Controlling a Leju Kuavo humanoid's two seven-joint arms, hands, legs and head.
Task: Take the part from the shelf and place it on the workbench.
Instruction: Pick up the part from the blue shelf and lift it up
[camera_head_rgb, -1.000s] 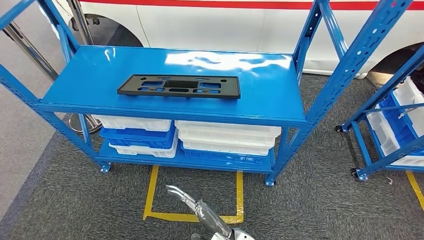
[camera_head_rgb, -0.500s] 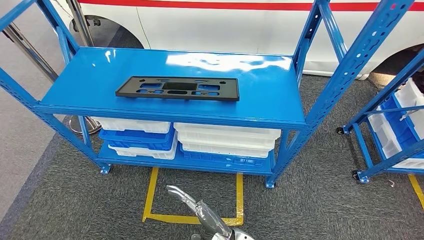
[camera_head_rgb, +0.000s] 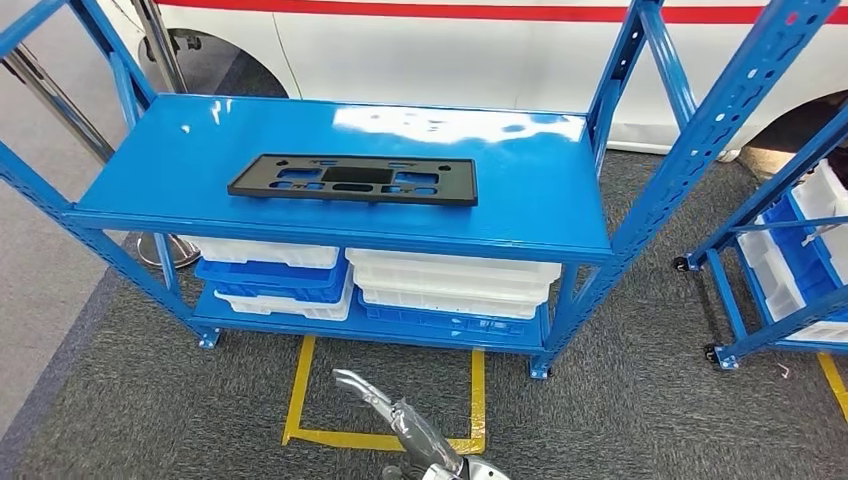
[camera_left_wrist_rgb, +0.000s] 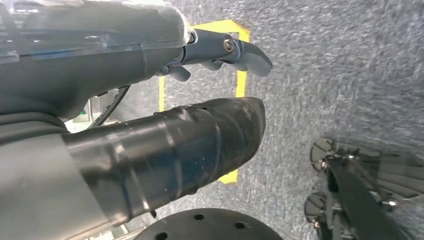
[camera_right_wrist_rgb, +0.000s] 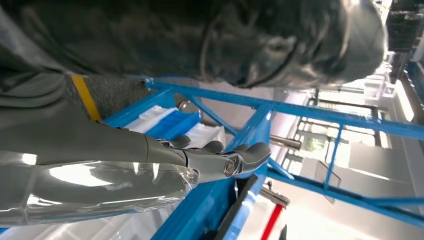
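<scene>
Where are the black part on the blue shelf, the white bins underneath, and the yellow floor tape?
black part (camera_head_rgb: 352, 180), head view, on its middle bar.
white bins (camera_head_rgb: 450, 280), head view, front wall of the right-hand stack.
yellow floor tape (camera_head_rgb: 298, 385), head view, on its left strip.

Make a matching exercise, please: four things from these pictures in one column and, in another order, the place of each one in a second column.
Things:
1. black part
2. white and blue bins
3. yellow tape
4. left hand

Places:
A. on the grey carpet, marking a square
B. on the top board of the blue shelf
C. low over the floor, in front of the shelf
D. on the lower board, stacked

Pairs: 1-B, 2-D, 3-A, 4-C
</scene>
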